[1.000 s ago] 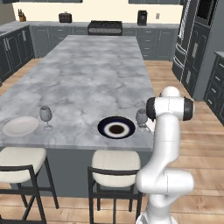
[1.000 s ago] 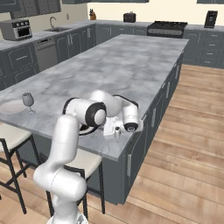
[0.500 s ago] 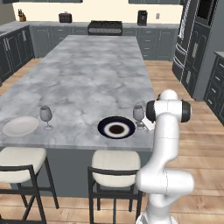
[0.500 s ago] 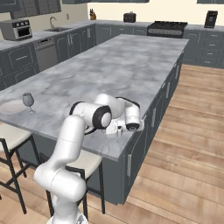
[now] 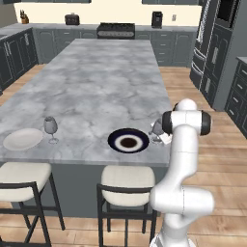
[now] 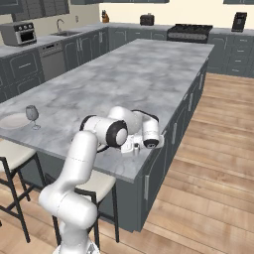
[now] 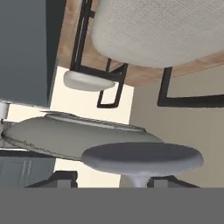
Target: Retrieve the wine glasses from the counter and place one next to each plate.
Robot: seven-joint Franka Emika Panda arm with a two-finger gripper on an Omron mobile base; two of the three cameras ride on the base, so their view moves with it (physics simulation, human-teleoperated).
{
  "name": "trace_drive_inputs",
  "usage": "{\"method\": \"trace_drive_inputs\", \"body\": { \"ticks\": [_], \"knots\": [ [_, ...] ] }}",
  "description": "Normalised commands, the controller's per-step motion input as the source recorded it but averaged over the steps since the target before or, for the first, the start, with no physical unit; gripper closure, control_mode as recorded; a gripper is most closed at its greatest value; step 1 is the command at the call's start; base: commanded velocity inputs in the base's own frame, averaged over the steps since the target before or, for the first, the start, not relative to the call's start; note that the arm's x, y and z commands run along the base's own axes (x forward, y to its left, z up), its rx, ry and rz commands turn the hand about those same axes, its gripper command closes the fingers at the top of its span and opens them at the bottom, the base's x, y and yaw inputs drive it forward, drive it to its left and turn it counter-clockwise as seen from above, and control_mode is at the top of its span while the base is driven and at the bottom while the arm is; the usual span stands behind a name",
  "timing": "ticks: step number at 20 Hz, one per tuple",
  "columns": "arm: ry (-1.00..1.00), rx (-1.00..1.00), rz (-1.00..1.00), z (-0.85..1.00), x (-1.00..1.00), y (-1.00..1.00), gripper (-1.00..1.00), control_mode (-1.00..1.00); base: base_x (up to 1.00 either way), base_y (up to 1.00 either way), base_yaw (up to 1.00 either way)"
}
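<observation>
Glass (image 5: pixel 50 126) upright on island (image 5: pixel 96 91) just right of white plate (image 5: pixel 22 139); second glass (image 5: pixel 157 128) upright just right of navy plate (image 5: pixel 128 142), near island's edge, close against gripper (image 6: pixel 135 147). Jaws: cannot tell whether parted or holding. Stools (image 5: pixel 126 179) tucked under island's near edge

Both base views look forward and down over the island (image 5: pixel 96 87) from behind the arm, left and right, sharing its near edge. The hand view sits close, rolled upside-down, facing stools (image 7: pixel 157 30).
</observation>
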Motion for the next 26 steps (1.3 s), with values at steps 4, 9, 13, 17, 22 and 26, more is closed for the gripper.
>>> {"method": "trace_drive_inputs", "body": {
  "ticks": [4, 9, 13, 17, 22, 26],
  "knots": [
    [-0.07, 0.0, 0.0, -0.08, 0.02, -0.06, -1.0, -1.0, 0.0, 0.0, 0.0],
    [-0.01, 0.0, 0.0, 0.0, 0.01, -0.14, -1.0, -1.0, 0.0, 0.0, 0.0],
    [-0.02, 0.0, -0.01, 0.01, 0.01, -0.08, -1.0, -1.0, 0.0, 0.0, 0.0],
    [0.0, 0.0, -0.1, 0.03, 0.03, -0.32, -1.0, -1.0, 0.0, 0.0, 0.0],
    [0.0, -0.01, -0.19, 0.17, -0.08, -0.62, -1.0, -1.0, 0.0, 0.0, 0.0],
    [-0.01, 0.0, -0.22, 0.59, -0.64, -0.52, -1.0, -1.0, 0.0, 0.0, 0.0]
  ]
}}
